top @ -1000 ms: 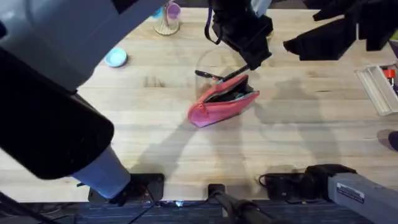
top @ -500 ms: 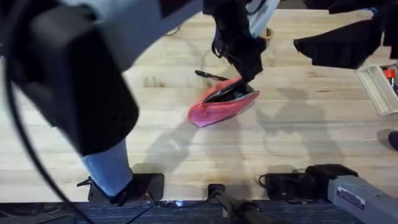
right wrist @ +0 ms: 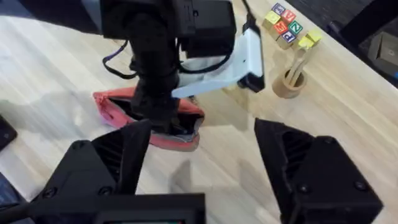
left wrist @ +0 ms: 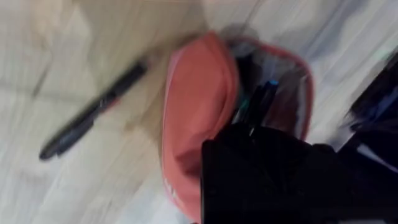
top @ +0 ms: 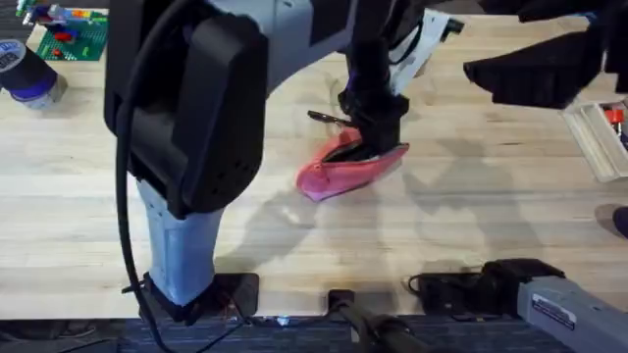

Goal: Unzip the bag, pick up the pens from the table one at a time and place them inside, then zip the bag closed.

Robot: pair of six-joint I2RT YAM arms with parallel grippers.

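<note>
The pink bag point(top: 345, 169) lay near the middle of the light wooden tabletop point(top: 471, 226), slanted, with its zipper open and its dark interior exposed. The left arm reached across from the lower left, and its left end effector point(top: 373, 126) was lowered right at the bag's open mouth. In the left wrist view the bag point(left wrist: 196, 112) gaped just beyond the black fingers point(left wrist: 273, 174), and a dark pen-like tip with a touch of blue poked out of the opening by the fingers; the left end effector was shut, though whether it was clamped on the tip could not be told.

1 black pen point(top: 329, 118) lay on the tabletop just beside the bag's far edge, apart from it; the left wrist view showed the same pen point(left wrist: 93, 115) lying slantwise on the wood next to the pouch.

The right end effector point(right wrist: 205, 180) hovered above the tabletop with its 2 black fingers spread wide and nothing between them. Its view looked onto the bag point(right wrist: 155, 121), with a small wooden cup point(right wrist: 289, 84) and lettered blocks point(right wrist: 286, 25) beyond.
</note>
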